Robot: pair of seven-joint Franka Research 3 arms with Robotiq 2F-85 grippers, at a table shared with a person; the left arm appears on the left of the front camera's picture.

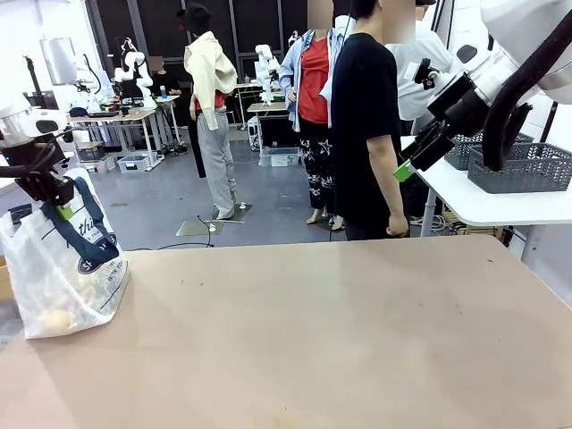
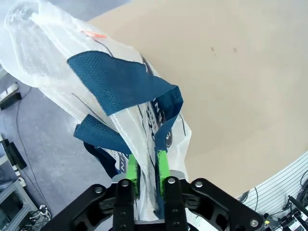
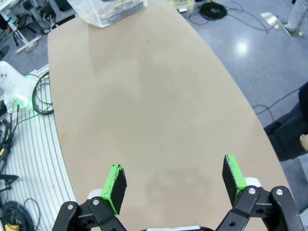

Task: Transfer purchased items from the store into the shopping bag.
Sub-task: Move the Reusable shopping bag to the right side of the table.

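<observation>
The shopping bag [image 1: 64,268], translucent white with navy strap handles, stands on the table's left edge. My left gripper [image 1: 55,204] is letting go of it from above. In the left wrist view the gripper [image 2: 147,173] is opening on the bag [image 2: 53,53] where a navy handle [image 2: 120,82] meets the plastic. A small yellow piece [image 1: 58,318] shows through the bag's bottom; the other purchased items are hidden. My right gripper [image 1: 407,170] hangs high over the table's far right edge. It is open and empty [image 3: 174,175], and the bag [image 3: 108,8] lies far to its left.
A person in a black shirt [image 1: 365,134] stands at the far side, one hand [image 3: 303,140] hanging by the table edge. Dark grey lattice baskets [image 1: 523,168] sit on a white side table at the right. The tan tabletop [image 1: 322,331] is bare.
</observation>
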